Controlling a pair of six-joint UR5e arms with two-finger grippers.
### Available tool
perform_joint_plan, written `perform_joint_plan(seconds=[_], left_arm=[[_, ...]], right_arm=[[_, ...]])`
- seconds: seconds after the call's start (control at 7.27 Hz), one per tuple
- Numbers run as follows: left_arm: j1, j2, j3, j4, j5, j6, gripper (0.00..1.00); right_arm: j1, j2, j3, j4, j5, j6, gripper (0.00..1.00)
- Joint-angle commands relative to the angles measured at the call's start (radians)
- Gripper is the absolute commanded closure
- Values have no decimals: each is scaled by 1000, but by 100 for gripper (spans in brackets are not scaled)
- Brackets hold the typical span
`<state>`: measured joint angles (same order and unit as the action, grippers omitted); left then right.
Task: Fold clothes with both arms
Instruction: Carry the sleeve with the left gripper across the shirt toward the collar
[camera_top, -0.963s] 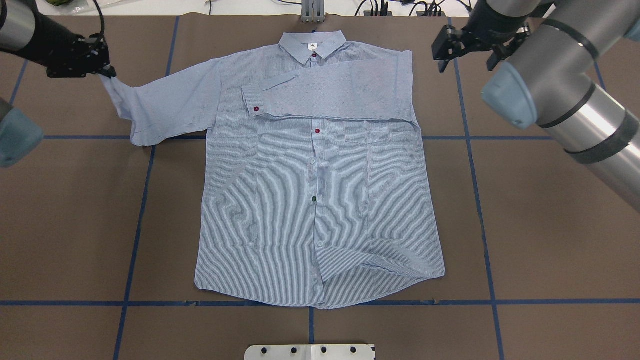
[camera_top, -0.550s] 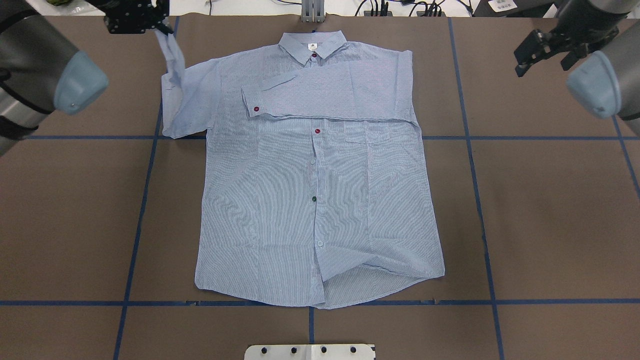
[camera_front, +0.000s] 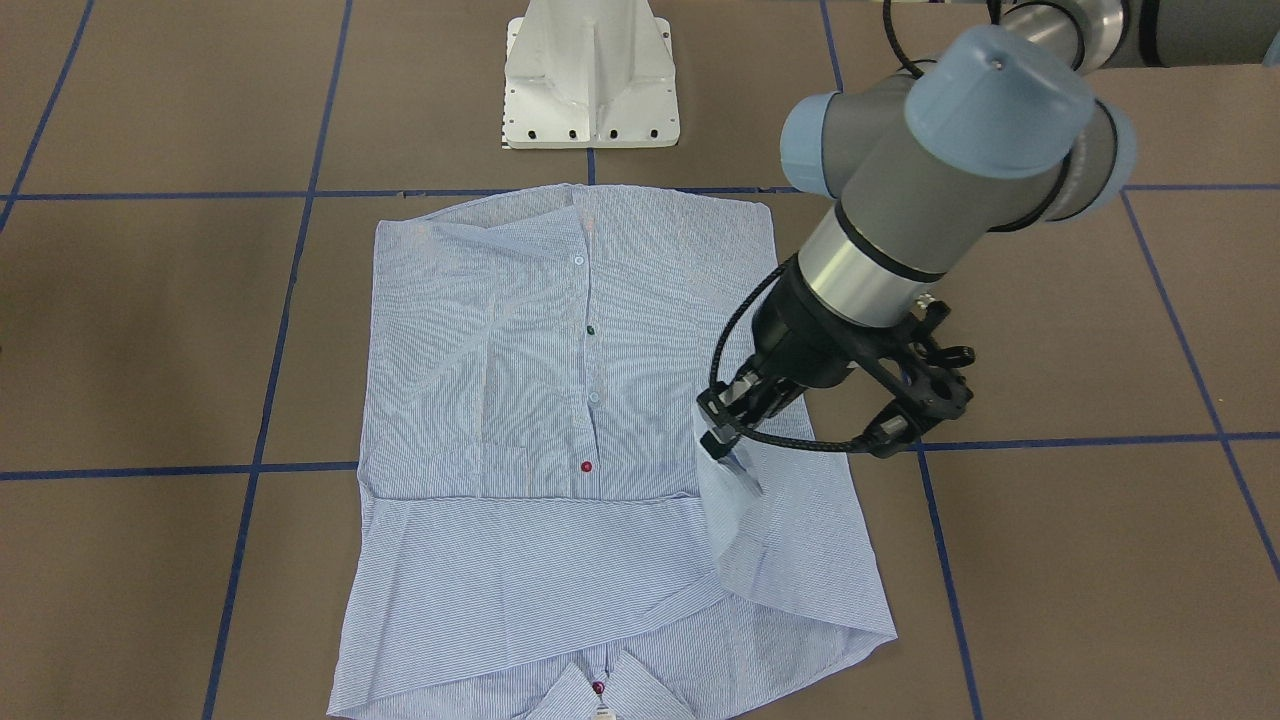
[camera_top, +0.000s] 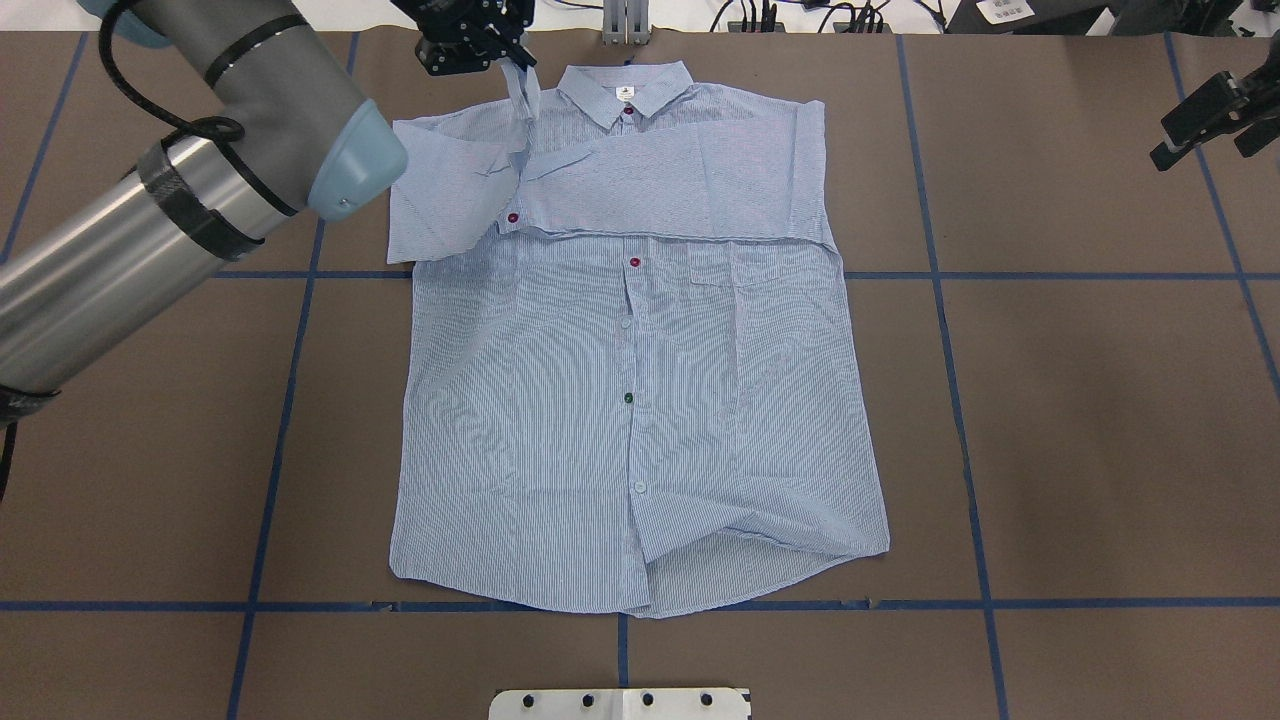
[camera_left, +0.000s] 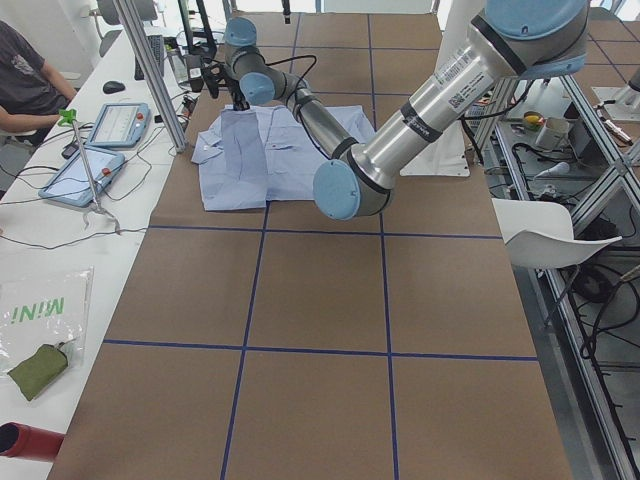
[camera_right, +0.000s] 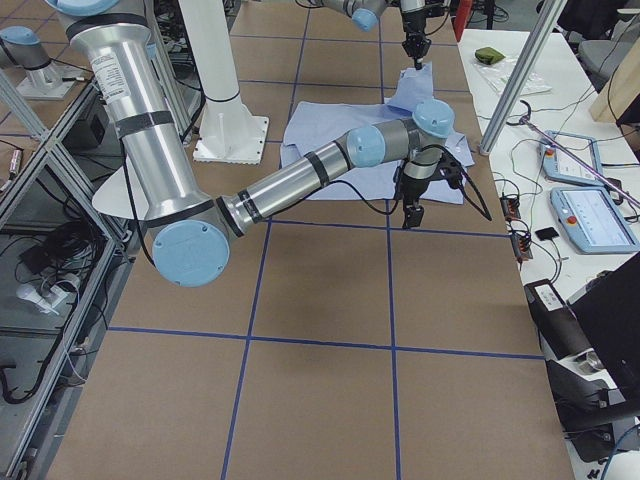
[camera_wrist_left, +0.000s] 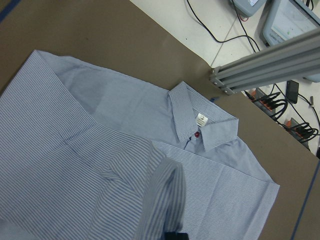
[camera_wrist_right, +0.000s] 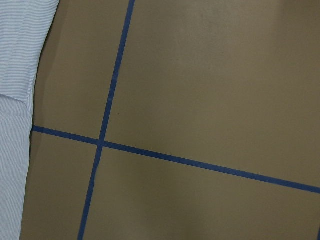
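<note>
I've got L gripper (camera_top: 508, 62) clenched on sleeve (camera_top: 450, 200) cuff at 11 o'clock of shirt (camera_top: 640, 400), flat on table (camera_top: 1100, 400); chest lies toward its 4 o'clock, R gripper (camera_top: 1212, 115) prob. open, well off.

The shirt (camera_top: 640, 400) fills mid-table in the overhead view. At its 10 o'clock the left arm (camera_top: 200, 190) slants across; the left gripper (camera_top: 500, 58) pinches the raised sleeve (camera_top: 525, 100) at 11. A post (camera_top: 625, 18) stands at 12, the right gripper (camera_top: 1205, 140) at 2. Bare table (camera_top: 1080, 420) lies at 3 and 8.
</note>
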<state>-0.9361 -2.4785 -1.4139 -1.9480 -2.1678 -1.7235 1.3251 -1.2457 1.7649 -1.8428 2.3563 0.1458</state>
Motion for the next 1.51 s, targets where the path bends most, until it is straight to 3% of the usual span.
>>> perform_joint_plan(seconds=[0.0, 0.55, 0.83, 1.38], left_arm=[[48, -40, 15, -16, 8, -57, 100], [68, -59, 93, -127, 10, -92, 100], [88, -124, 197, -201, 55, -125, 100], [108, -140, 225, -272, 60, -162, 100]], right_arm=[[3, -26, 5, 5, 1, -21, 0], [3, -35, 5, 4, 0, -22, 0], [3, -35, 5, 4, 0, -23, 0], [5, -46, 4, 5, -2, -23, 0]])
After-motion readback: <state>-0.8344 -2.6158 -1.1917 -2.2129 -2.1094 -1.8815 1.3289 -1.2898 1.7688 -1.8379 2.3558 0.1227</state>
